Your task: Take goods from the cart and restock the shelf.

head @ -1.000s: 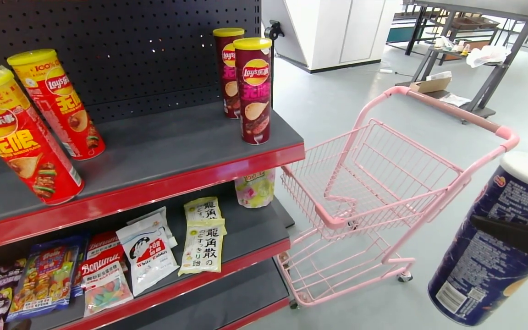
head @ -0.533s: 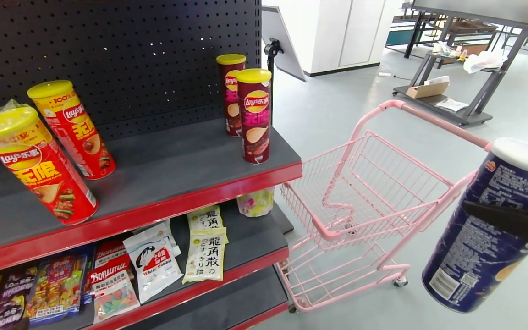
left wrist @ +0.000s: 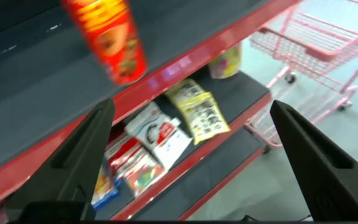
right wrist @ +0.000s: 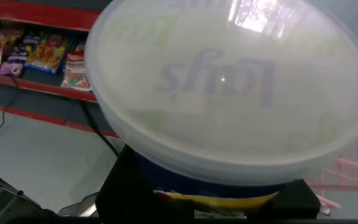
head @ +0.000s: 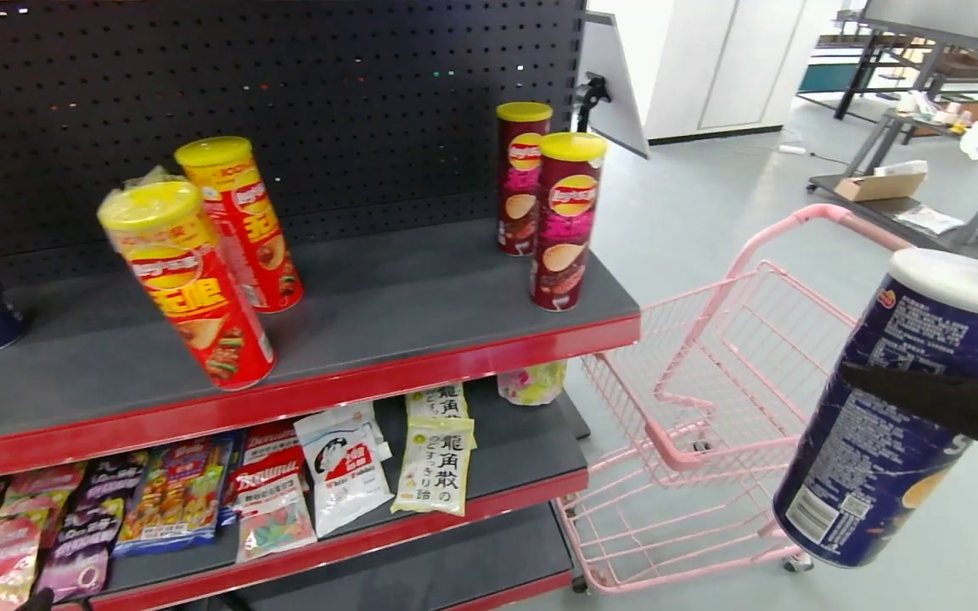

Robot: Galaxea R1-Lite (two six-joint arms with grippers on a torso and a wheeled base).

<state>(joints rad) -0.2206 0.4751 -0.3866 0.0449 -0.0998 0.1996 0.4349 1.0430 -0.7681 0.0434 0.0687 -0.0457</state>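
While the blue can hangs in the air on the far side of the pink cart from the shelf, it stands nearly upright, white lid up and tipped slightly away from the shelving. The right claw is clenched across its middle, one dark finger lying over the label. From that claw the shelf lies off to the robot's left, past the cart's basket. The bare stretch of the top board between the red cans and the maroon cans looks to me the likely spot. The left claw hangs nearer the shelf, spread wide and empty.
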